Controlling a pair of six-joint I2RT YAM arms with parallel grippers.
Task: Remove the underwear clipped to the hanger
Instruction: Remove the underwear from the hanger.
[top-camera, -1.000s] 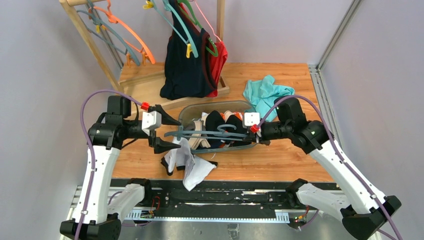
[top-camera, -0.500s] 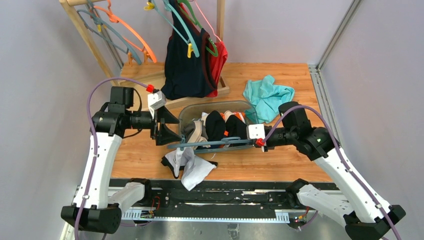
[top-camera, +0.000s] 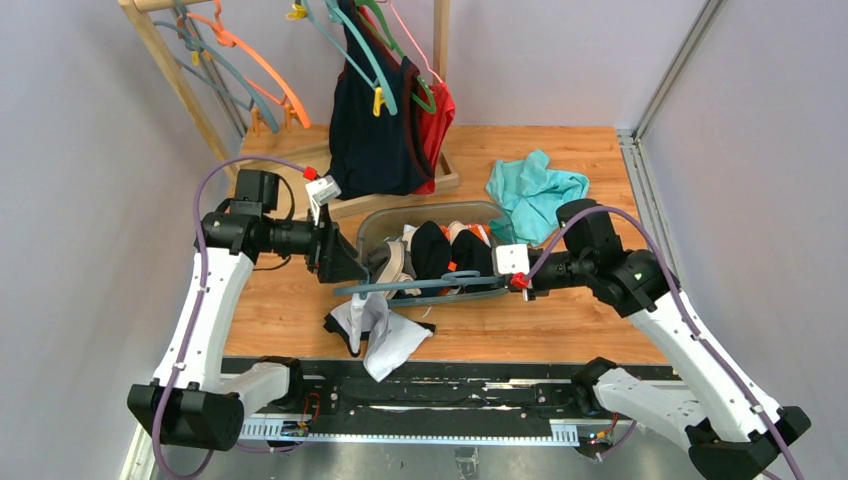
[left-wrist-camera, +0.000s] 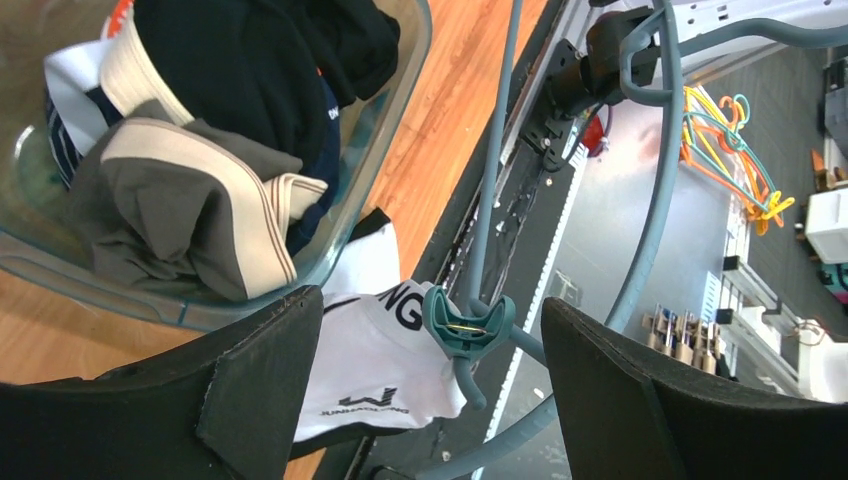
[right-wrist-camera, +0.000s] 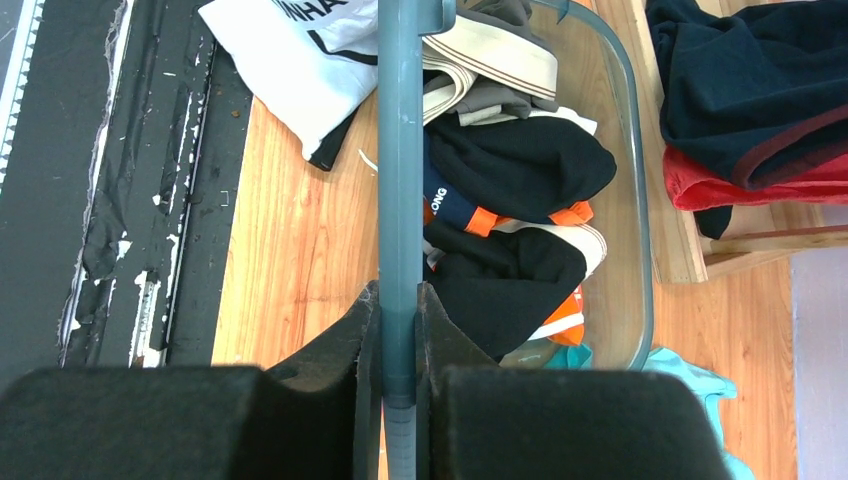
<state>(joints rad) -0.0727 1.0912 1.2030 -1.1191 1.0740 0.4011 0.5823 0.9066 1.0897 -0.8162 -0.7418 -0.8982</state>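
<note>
Wooden tabletop (top-camera: 570, 325) fills the overhead view, with a clear bin (top-camera: 372, 222) of loose underwear at its middle. Your right gripper (top-camera: 518, 283) holds one end of a blue-grey hanger (top-camera: 420, 287) level along the bin's near side. Your left gripper (top-camera: 338, 262) sits at the hanger's other end, jaws spread. A white brief (top-camera: 385, 340) hangs off that end and sprawls over the near edge of the table. Pull it towards you and I judge it may slide further over that edge onto the black rail (top-camera: 460, 395).

From the left wrist, the fingers (left-wrist-camera: 250, 385) stand wide apart with the teal clip (left-wrist-camera: 467, 326) between them, which bites the lettered edge of the white brief (left-wrist-camera: 375, 375). The clip is small against that spread, and the hanger bar (left-wrist-camera: 492, 160) runs right past it. Close off-centre and you would likely squeeze the bar or the cloth rather than the clip's levers, leaving the brief pinned. The bin rim (left-wrist-camera: 405, 95) and the grey-brown brief (left-wrist-camera: 190, 210) inside lie just beside the finger on that side, so a sweep that way could snag them.

From the right wrist, the fingers (right-wrist-camera: 355, 340) are pressed together on the thin hanger bar (right-wrist-camera: 400, 150), gripping only its end. That makes a long lever. A tug at the clipped end could twist the hanger in the pinch or drag it out, dropping it onto the black briefs (right-wrist-camera: 515, 160) in the bin (right-wrist-camera: 640, 260).
</note>
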